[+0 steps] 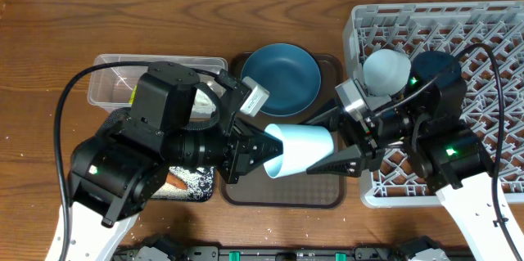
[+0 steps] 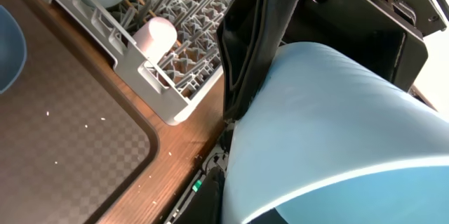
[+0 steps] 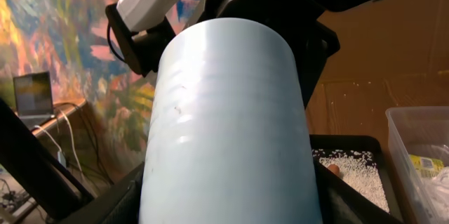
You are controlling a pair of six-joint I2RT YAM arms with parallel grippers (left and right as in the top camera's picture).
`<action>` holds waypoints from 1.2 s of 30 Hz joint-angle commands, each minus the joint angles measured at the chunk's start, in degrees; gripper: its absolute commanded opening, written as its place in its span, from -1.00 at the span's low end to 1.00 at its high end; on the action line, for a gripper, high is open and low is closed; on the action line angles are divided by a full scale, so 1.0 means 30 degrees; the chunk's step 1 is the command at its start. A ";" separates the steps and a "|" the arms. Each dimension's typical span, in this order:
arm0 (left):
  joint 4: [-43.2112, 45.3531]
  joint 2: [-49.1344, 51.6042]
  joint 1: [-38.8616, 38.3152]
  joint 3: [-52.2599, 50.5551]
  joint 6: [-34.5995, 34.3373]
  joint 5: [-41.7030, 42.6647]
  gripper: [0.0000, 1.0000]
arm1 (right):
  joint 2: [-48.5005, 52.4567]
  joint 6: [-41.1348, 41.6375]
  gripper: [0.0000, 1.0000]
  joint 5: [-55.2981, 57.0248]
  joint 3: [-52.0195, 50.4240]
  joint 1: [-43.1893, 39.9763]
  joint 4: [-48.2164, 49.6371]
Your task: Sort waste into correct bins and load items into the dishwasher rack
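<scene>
Left tool [image 1: 268, 148] and right tool [image 1: 313, 146] both grip the sideways light blue cup [image 1: 295, 153], mouth facing frame-left, while the black tray [image 1: 212, 192] holds rice [image 1: 195, 181].

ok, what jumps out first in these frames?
The light blue cup, held sideways above the brown serving tray at mid-table. The left gripper pinches its rim, and the right gripper straddles it from the base end. After that, the dark blue bowl at the tray's far end and the big grey rack on the right.
</scene>
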 commanded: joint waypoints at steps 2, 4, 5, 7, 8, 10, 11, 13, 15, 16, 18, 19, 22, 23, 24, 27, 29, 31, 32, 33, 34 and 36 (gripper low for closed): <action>-0.1275 0.0117 -0.0182 -0.0707 0.0299 -0.1545 -0.85 | -0.0109 0.2091 0.02 -0.0102 0.0743 -0.0845 0.1290; -0.1268 0.0117 -0.0182 -0.0707 0.0306 -0.1552 -0.85 | -0.0109 0.2470 0.02 -0.0102 0.0743 -0.0845 0.1829; -0.1268 0.0117 -0.0182 -0.0707 0.0299 -0.1603 -0.85 | -0.0109 0.2659 0.02 -0.0087 0.0743 -0.0845 0.2135; -0.1268 0.0117 -0.0182 -0.0707 0.0306 -0.1617 -0.85 | -0.0109 0.3067 0.03 0.0029 0.0743 -0.0896 0.2696; -0.1268 0.0117 -0.0182 -0.0707 0.0299 -0.1617 -0.84 | -0.0117 0.3373 0.03 0.0029 0.0743 -0.0962 0.3009; -0.1268 0.0117 -0.0182 -0.0707 0.0299 -0.1617 -0.78 | -0.0117 0.4044 0.03 0.0029 0.0743 -0.1049 0.3650; -0.1268 0.0117 -0.0182 -0.0707 0.0299 -0.1617 -0.76 | -0.0117 0.4320 0.03 0.0029 0.0743 -0.1129 0.3891; -0.1268 0.0117 -0.0182 -0.0707 0.0299 -0.1617 -0.72 | -0.0117 0.4779 0.03 0.0029 0.0743 -0.1275 0.4335; -0.1268 0.0117 -0.0182 -0.0707 0.0299 -0.1610 -0.71 | -0.0124 0.4947 0.02 0.0029 0.0743 -0.1413 0.4583; -0.1268 0.0117 -0.0182 -0.0707 0.0299 -0.1617 -0.71 | -0.0124 0.5180 0.03 0.0029 0.0743 -0.1552 0.4758; -0.1260 0.0117 -0.0182 -0.0707 0.0299 -0.1617 -0.66 | -0.0124 0.5406 0.03 0.0029 0.0743 -0.1625 0.4874; -0.1260 0.0117 -0.0182 -0.0707 0.0299 -0.1617 -0.66 | -0.0124 0.5406 0.03 0.0022 0.0743 -0.1683 0.4867; -0.1268 0.0117 -0.0182 -0.0707 0.0299 -0.2098 -0.56 | -0.0124 0.5413 0.02 -0.0044 0.0743 -0.1719 0.4787; -0.1275 0.0117 -0.0182 -0.0707 0.0299 -0.2477 -0.50 | -0.0124 0.5413 0.01 -0.0087 0.0743 -0.1749 0.4779; -0.1275 0.0117 -0.0182 -0.0707 0.0291 -0.2783 -0.48 | -0.0124 0.5493 0.02 -0.0124 0.0743 -0.1778 0.4772; -0.1333 0.0117 -0.0182 -0.0707 0.0291 -0.3053 -0.46 | -0.0131 0.5559 0.00 -0.0131 0.0743 -0.1974 0.4189; -0.1413 0.0117 -0.0182 -0.0707 0.0291 -0.3082 -0.47 | -0.0124 0.5552 -0.01 -0.0131 0.0743 -0.2251 0.3490; -0.1508 0.0117 -0.0182 -0.0707 0.0299 -0.3111 -0.47 | -0.0124 0.5544 0.00 -0.0131 0.0743 -0.2710 0.2550; -0.1574 0.0117 -0.0182 -0.0707 0.0299 -0.3111 -0.46 | -0.0124 0.5544 0.00 -0.0131 0.0743 -0.3016 0.2055; -0.1632 0.0117 -0.0182 -0.0707 0.0299 -0.3111 -0.47 | -0.0124 0.5544 -0.03 -0.0131 0.0743 -0.3315 0.1574; -0.1712 0.0117 -0.0182 -0.0707 0.0299 -0.3111 -0.46 | -0.0124 0.5537 -0.04 -0.0124 0.0743 -0.3563 0.1137; -0.1887 0.0117 -0.0182 -0.0707 0.0299 -0.3118 -0.46 | -0.0124 0.5544 -0.05 -0.0117 0.0743 -0.4226 0.0328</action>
